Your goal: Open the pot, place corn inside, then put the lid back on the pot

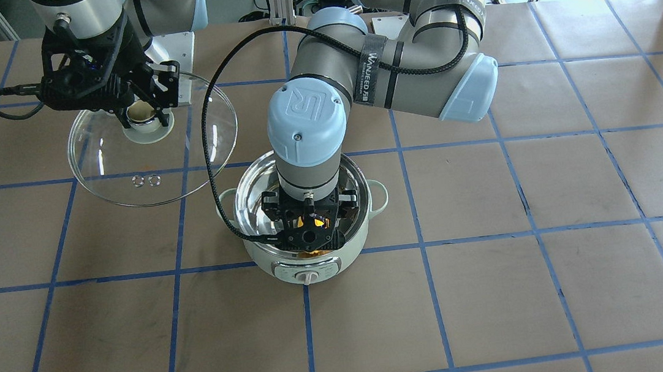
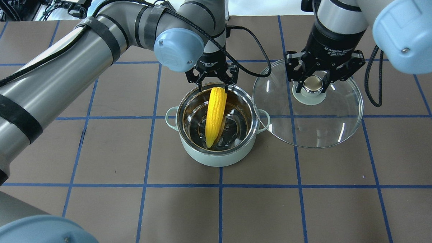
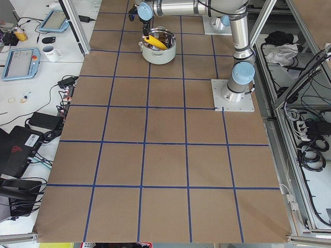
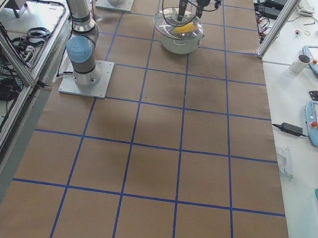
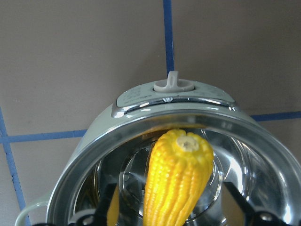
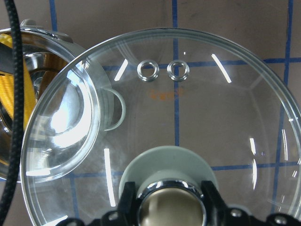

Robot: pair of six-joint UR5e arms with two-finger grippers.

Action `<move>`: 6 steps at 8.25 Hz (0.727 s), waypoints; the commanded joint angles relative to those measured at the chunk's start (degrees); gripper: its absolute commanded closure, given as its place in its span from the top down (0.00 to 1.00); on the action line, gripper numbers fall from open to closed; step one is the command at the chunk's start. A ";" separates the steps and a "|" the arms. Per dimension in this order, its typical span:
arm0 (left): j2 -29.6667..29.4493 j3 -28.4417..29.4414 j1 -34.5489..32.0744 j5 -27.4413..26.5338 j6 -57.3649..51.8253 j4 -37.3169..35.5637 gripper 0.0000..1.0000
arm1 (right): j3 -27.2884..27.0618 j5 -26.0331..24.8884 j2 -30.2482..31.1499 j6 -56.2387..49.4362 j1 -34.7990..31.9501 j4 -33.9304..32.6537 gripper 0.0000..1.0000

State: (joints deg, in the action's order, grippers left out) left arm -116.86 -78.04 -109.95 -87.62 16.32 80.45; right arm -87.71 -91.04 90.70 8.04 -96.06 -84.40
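Observation:
The mint-green pot [image 2: 214, 159] stands open in the middle of the table, its white knob [image 1: 311, 277] facing away from me. The yellow corn [image 2: 216, 110] leans inside it, tapered end down and thick end up at the knob-side rim. My left gripper [image 2: 216, 86] is at that rim with its fingers open on either side of the corn's top; the left wrist view shows the corn [image 5: 178, 179] apart from both fingers. My right gripper [image 2: 312, 85] is shut on the knob of the glass lid [image 2: 309, 128] and holds it level beside the pot.
The lid's edge overlaps the pot's near side handle [image 6: 115, 110]. The left arm's black cable [image 1: 217, 179] loops down beside the pot. The table is brown paper with a blue tape grid [image 2: 146, 151].

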 commanded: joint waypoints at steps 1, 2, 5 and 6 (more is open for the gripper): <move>0.06 0.43 0.00 -0.01 1.79 -0.47 0.96 | 0.00 -0.01 -0.08 -0.04 0.00 -0.07 0.00; 1.10 0.60 0.00 -0.01 0.92 -0.47 0.96 | 0.00 0.07 -0.17 -0.13 0.00 -0.07 0.00; 4.00 0.87 2.97 0.17 -7.42 1.45 0.96 | 0.00 0.08 -0.08 0.04 0.00 -0.42 0.00; 5.84 0.78 6.64 0.34 -9.70 2.51 0.96 | 0.00 0.08 -0.08 0.04 0.00 -0.42 0.00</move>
State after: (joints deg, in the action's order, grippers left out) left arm -113.83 -77.26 -107.93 -87.53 11.19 81.25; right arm -87.71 -90.89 90.63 8.10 -96.06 -84.76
